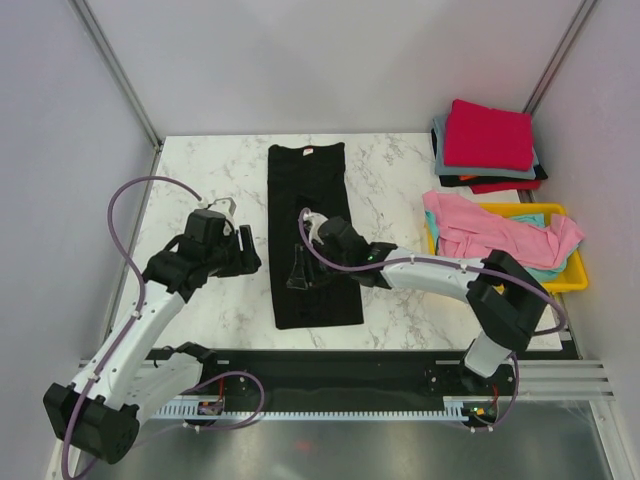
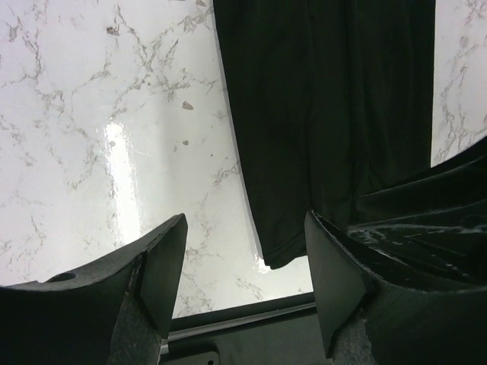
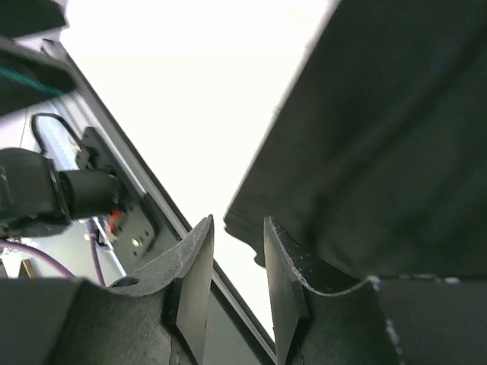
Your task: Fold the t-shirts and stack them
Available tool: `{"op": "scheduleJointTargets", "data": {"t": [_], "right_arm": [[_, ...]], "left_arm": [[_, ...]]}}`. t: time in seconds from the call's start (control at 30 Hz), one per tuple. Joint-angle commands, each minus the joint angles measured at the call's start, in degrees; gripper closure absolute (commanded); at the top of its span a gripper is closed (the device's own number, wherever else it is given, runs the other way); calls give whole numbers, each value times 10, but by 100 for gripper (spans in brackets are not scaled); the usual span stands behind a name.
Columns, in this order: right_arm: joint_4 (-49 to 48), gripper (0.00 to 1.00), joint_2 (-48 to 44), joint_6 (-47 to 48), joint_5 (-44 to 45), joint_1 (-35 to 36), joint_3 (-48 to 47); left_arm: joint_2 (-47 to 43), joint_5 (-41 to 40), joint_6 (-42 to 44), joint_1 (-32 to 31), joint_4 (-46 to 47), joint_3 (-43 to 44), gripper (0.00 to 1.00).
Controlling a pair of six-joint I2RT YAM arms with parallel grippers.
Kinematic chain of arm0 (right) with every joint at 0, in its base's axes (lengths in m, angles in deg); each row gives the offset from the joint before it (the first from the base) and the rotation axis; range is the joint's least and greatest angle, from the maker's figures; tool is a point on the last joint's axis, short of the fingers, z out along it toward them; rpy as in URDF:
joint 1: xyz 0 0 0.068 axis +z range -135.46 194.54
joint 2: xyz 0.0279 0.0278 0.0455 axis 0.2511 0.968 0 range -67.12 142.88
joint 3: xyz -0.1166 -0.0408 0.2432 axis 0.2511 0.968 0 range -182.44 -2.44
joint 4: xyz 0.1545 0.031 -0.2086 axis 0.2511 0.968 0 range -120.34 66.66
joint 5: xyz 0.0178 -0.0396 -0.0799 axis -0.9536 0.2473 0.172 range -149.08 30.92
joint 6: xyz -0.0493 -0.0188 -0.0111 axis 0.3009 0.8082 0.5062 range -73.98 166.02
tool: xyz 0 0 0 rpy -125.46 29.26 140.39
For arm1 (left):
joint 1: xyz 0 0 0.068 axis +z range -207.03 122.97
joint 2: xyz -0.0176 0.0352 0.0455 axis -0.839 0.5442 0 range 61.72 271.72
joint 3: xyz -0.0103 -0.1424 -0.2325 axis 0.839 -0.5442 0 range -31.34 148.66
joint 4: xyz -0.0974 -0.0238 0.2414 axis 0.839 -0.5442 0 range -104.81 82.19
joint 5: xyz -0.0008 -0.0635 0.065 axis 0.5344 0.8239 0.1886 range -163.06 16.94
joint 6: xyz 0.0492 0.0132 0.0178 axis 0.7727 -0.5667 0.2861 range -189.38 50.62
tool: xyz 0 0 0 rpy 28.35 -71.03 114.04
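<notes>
A black t-shirt (image 1: 310, 235), folded lengthwise into a long strip with its white neck label at the far end, lies in the middle of the table. My left gripper (image 1: 250, 256) is open and empty beside the strip's left edge. The left wrist view shows its jaws (image 2: 242, 232) wide apart, with the shirt's near left corner (image 2: 319, 114) beyond them. My right gripper (image 1: 298, 276) hovers over the strip's near left part. Its jaws (image 3: 237, 228) stand a little apart with nothing between them, and the black shirt (image 3: 380, 137) lies just past them.
A stack of folded shirts with a red one (image 1: 488, 135) on top sits at the back right. A yellow tray (image 1: 572, 282) at the right holds a crumpled pink shirt (image 1: 480, 228) over a teal one (image 1: 545, 271). The black rail (image 1: 330, 368) runs along the near edge.
</notes>
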Motion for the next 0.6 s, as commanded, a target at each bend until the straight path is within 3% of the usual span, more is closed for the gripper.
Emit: {"op": "scheduleJointTargets", "data": {"t": [0.0, 0.3, 0.57], "right_arm": [[26, 60, 61, 14, 8, 22, -55], [24, 60, 126, 16, 27, 33, -61], [48, 60, 11, 22, 59, 32, 42]], "left_arm": [[-14, 6, 12, 4, 27, -4, 29], [-13, 6, 15, 4, 31, -7, 29], [-7, 7, 15, 4, 33, -9, 29]]}}
